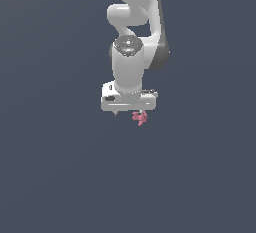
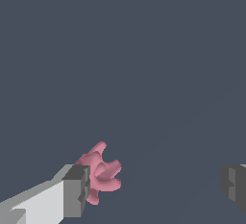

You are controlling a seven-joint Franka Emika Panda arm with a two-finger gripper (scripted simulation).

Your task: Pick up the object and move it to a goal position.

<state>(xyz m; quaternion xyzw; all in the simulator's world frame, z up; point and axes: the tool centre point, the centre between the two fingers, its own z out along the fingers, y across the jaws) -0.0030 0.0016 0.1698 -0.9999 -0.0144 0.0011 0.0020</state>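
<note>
One object (image 2: 100, 172) is in play, a small pink lump with stubby prongs, and one end effector (image 2: 156, 184) to take it. The relation that matters is lopsided: in the wrist view the object sits right against the inner face of one finger (image 2: 77, 192), apparently touching it, while the other finger (image 2: 234, 183) stands well apart across a wide gap. So the end effector is spread wide and has hold of nothing; the object is off-centre in the opening, hugging one side.

The exterior view agrees. The object (image 1: 140, 118) peeps out just below the end effector (image 1: 129, 111), toward the exterior view's right of its middle. Whether it rests on the dark desk (image 1: 60, 177) or is lifted clear I cannot tell.

The object has no clear long axis; its prongs point several ways, one away from the near finger.

My judgement: closing now would let the far finger sweep in and pin the lump against the near one, though a knobby shape may roll. No goal marker shows.
</note>
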